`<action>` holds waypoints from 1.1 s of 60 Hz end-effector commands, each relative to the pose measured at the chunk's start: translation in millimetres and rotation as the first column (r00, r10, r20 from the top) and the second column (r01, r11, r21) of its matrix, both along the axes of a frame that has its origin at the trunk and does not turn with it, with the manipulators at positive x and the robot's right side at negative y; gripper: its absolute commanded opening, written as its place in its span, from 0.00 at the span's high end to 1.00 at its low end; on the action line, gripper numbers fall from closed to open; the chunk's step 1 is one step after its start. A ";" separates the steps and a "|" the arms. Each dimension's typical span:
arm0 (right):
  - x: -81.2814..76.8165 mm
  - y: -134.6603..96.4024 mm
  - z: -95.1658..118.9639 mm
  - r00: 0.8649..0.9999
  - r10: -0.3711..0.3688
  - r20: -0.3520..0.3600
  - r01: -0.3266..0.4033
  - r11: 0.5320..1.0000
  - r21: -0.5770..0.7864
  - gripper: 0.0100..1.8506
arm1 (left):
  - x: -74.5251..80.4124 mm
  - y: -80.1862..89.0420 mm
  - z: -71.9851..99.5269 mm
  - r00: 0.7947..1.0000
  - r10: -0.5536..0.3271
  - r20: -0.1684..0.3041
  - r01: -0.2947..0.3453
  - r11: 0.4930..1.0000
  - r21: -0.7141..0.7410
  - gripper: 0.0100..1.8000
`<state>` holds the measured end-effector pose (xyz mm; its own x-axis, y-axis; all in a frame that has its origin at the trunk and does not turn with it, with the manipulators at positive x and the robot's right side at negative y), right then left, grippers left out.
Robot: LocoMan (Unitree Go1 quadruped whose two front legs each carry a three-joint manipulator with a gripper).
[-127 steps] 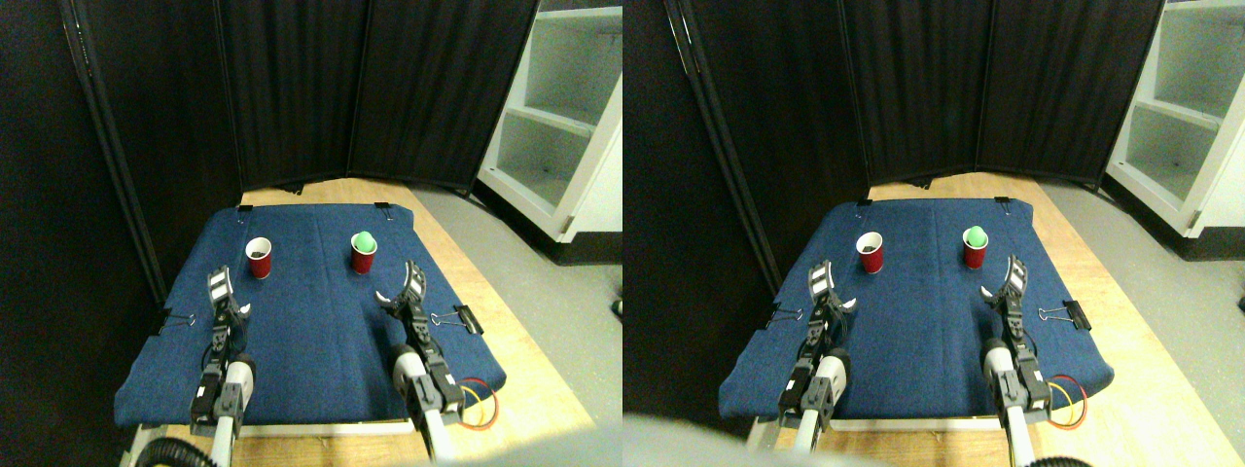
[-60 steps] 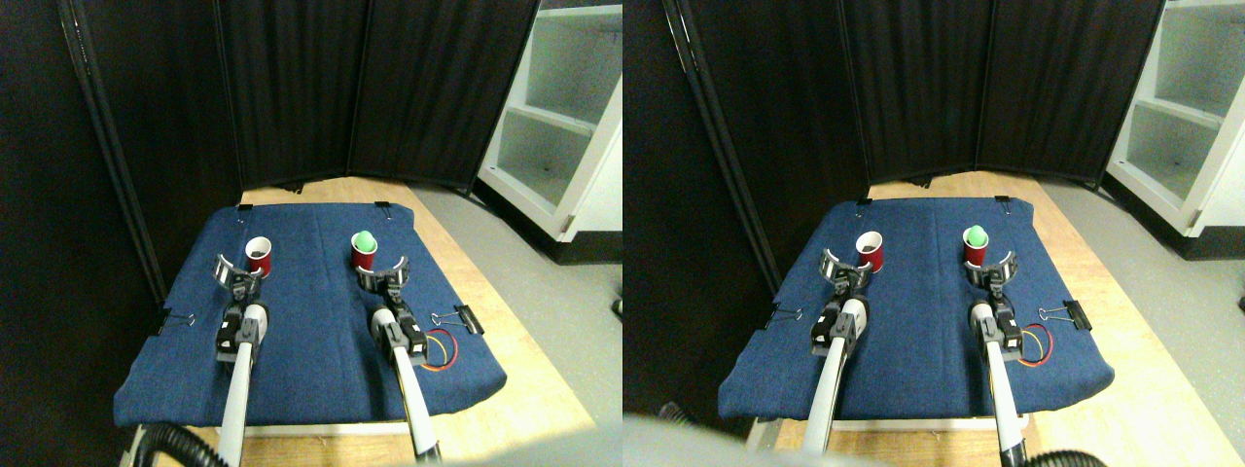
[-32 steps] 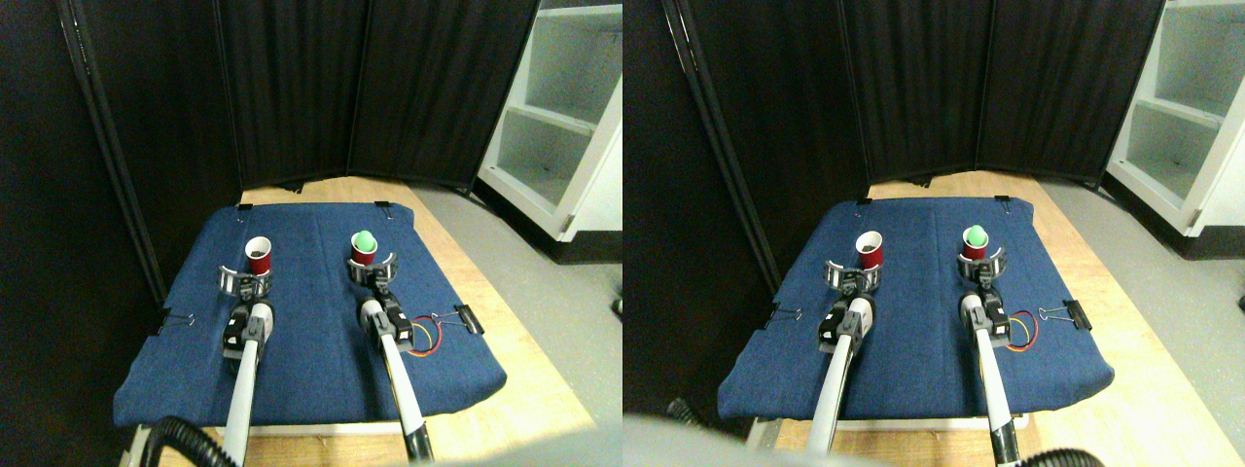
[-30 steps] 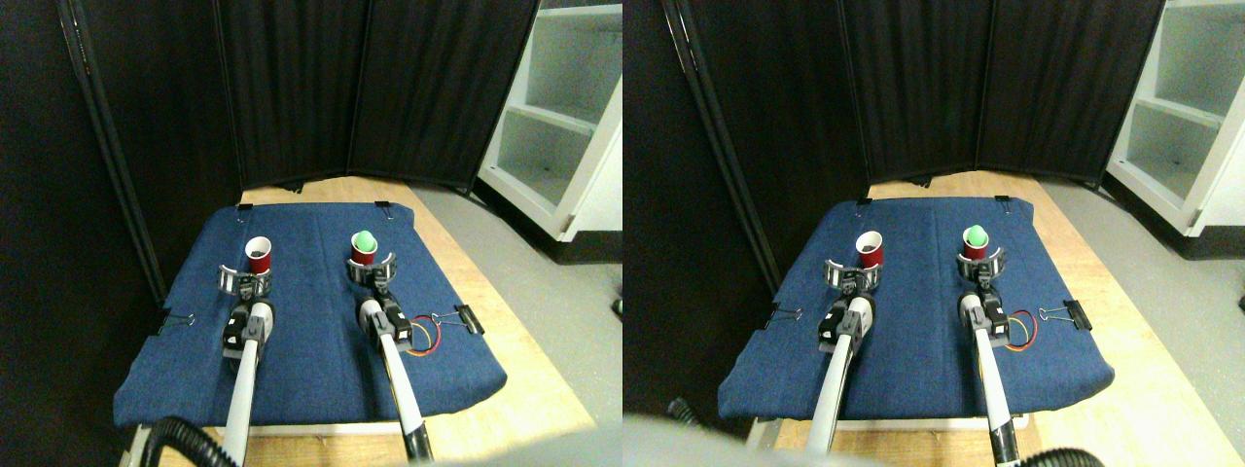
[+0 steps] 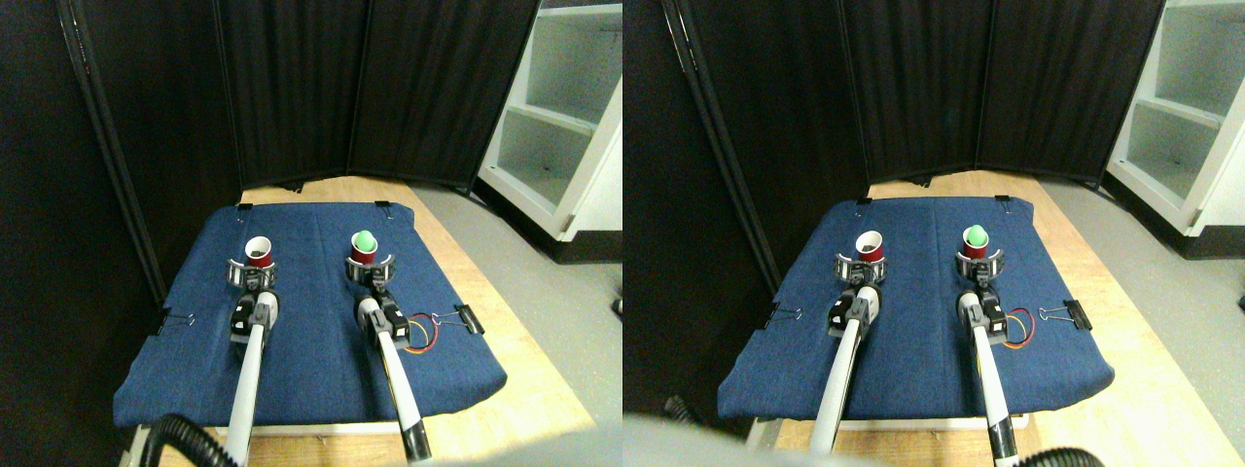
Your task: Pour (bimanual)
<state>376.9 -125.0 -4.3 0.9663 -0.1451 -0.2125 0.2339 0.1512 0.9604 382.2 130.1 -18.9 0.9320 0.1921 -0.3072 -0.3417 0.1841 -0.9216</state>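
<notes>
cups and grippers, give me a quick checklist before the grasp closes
1. Left cup upright on cloth: ok.
2. Right cup upright, green ball on top: ok.
3. Left gripper jaws around left cup's base: ok.
4. Right gripper jaws around right cup's base: ok.
5. Jaws touching the cups: cannot tell.
6. Cups standing apart: ok.
</notes>
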 end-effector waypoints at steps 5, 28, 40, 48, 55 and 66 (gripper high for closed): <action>8.5 2.7 -0.5 1.000 0.002 0.022 -0.002 1.000 0.016 0.45 | 6.9 -5.3 -1.1 0.999 -0.018 0.030 0.020 0.999 -0.047 0.36; 14.9 7.0 -6.9 0.999 -0.050 -0.004 0.050 0.994 0.099 0.44 | 11.0 -9.5 -10.5 0.999 -0.029 0.027 0.032 0.995 -0.096 0.35; 18.4 5.1 -10.2 0.999 -0.052 -0.006 0.052 0.994 0.094 0.42 | 13.6 -8.6 -13.5 0.999 -0.033 0.029 0.035 0.994 -0.100 0.33; 21.8 3.4 -11.4 0.999 -0.053 -0.007 0.054 0.996 0.068 0.42 | 17.1 -7.4 -16.8 0.999 -0.036 0.028 0.039 0.993 -0.107 0.36; 23.1 2.5 -12.9 0.998 -0.063 -0.016 0.064 0.995 0.072 0.42 | 18.8 -10.3 -18.1 0.999 -0.037 0.026 0.040 0.994 -0.106 0.35; 24.0 -0.2 -16.7 0.997 -0.070 -0.025 0.071 0.995 0.076 0.41 | 23.4 -13.0 -21.9 0.999 -0.037 0.019 0.039 0.993 -0.115 0.36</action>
<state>397.3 -125.3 -23.2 0.9448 -0.1878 -0.2685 0.2878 0.0840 0.9540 401.4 122.4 -38.4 0.9403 0.1342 -0.3129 -0.3259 0.0889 -0.9412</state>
